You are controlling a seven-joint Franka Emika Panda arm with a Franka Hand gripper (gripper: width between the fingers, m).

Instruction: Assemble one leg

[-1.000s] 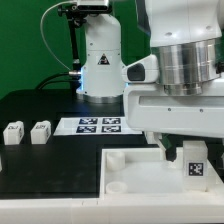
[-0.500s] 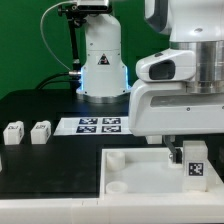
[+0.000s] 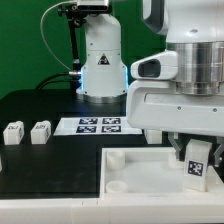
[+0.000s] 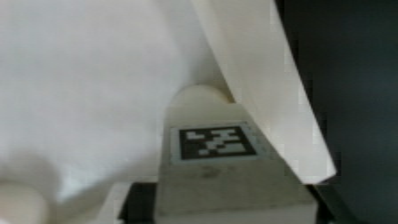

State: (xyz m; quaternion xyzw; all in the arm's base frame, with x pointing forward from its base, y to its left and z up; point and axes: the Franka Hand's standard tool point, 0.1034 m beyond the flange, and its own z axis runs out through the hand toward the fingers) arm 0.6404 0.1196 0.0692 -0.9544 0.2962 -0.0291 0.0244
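My gripper [image 3: 195, 158] is shut on one leg [image 3: 197, 167], a small white peg with a black-and-white tag, held slightly tilted over the right end of the large white tray-like part [image 3: 140, 165]. In the wrist view the leg [image 4: 217, 142] sits between my dark fingers [image 4: 157, 200], tag face up, close to the tray's raised wall [image 4: 267, 100]. Two more legs [image 3: 12, 133] [image 3: 40, 131] stand side by side on the black table at the exterior view's left. Whether the held leg touches the tray is hidden.
The marker board [image 3: 98, 124] lies flat behind the tray. The arm's white base [image 3: 100, 60] stands at the back. A round corner socket [image 3: 117, 186] shows at the tray's near left corner.
My wrist has turned and shifted a little; the held leg now tilts and sits slightly further to the exterior view's right. The two loose legs have not moved.
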